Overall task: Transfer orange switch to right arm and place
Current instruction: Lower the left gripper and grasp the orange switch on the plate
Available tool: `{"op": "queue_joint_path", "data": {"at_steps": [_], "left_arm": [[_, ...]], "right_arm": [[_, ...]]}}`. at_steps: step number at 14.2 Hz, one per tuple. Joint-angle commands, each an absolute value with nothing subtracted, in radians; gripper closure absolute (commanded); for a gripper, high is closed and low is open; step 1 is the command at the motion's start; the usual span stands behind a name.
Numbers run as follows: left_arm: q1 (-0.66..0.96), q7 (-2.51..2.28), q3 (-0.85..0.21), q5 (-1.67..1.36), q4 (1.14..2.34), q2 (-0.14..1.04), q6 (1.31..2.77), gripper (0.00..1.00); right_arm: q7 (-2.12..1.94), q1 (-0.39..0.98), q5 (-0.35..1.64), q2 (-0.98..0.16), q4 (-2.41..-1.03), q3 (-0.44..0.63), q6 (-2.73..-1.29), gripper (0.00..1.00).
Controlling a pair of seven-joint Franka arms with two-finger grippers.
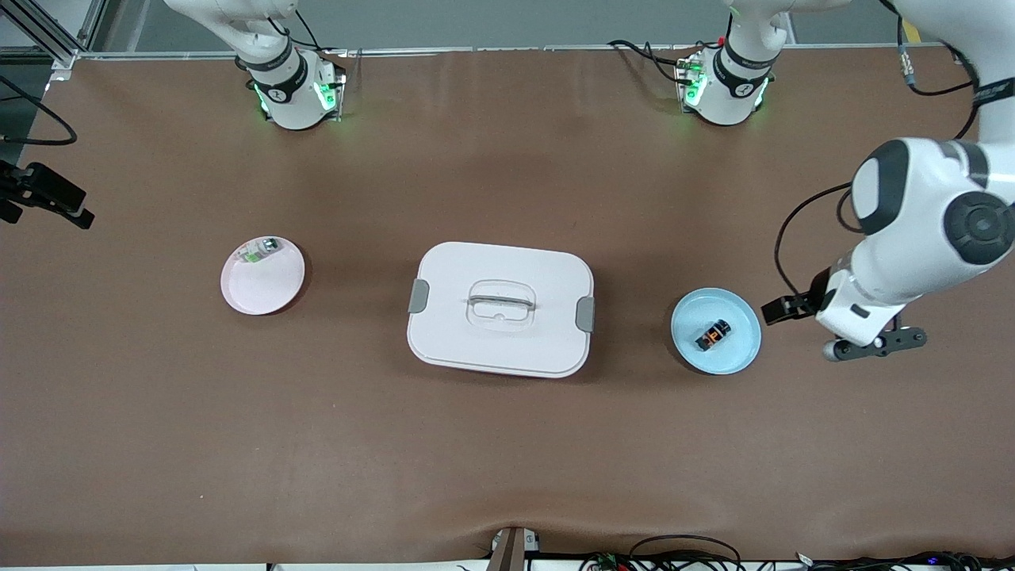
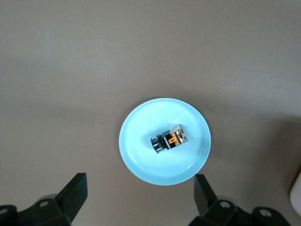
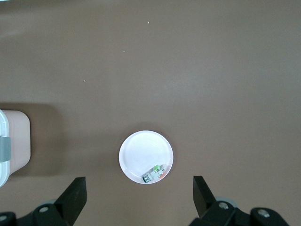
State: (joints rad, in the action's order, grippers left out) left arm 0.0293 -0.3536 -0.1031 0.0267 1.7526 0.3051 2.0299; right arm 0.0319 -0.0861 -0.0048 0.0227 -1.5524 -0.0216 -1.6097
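The orange switch [image 1: 712, 336], a tiny black box with an orange face, lies in the middle of a light blue plate [image 1: 688, 316] toward the left arm's end of the table. My left gripper [image 1: 864, 333] hangs above the table just beside that plate. In the left wrist view its fingers [image 2: 77, 188] stand wide apart and empty, with the switch [image 2: 170, 139] on the plate [image 2: 136, 157] below. My right gripper [image 3: 138, 186] is open and empty, high over the pink plate [image 3: 138, 150]. It is at the left edge of the front view.
A white lidded box [image 1: 499, 309] with grey clips sits mid-table between the plates, and also shows in the right wrist view [image 3: 11, 141]. The pink plate [image 1: 277, 289], toward the right arm's end, holds a small clear-and-green part [image 1: 262, 250]. The black thing at the table's edge is my right gripper.
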Motion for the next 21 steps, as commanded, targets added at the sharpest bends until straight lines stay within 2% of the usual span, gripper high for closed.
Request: {"op": "queue_joint_path", "data": {"at_steps": [1,8,12,21], "left_arm": [[0.035,-0.458,-0.101,0.006,1.824,0.337,2.158,0.0],[0.075,-0.742,-0.114,0.002,1.853,0.471,2.27,0.0],[0.078,-0.744,-0.114,0.0,1.957,0.492,2.437,0.0],[0.074,-0.746,-0.112,0.002,1.96,0.54,2.447,0.0]], "right_arm": [[0.038,-0.1,-0.005,0.011,-1.525,-0.032,-1.594,0.0],[0.038,-0.1,-0.006,0.011,-1.525,-0.032,-1.594,0.0],[0.038,-0.098,-0.008,0.011,-1.525,-0.032,-1.594,0.0],[0.038,-0.101,-0.006,0.011,-1.525,-0.032,-1.595,0.0]]}}
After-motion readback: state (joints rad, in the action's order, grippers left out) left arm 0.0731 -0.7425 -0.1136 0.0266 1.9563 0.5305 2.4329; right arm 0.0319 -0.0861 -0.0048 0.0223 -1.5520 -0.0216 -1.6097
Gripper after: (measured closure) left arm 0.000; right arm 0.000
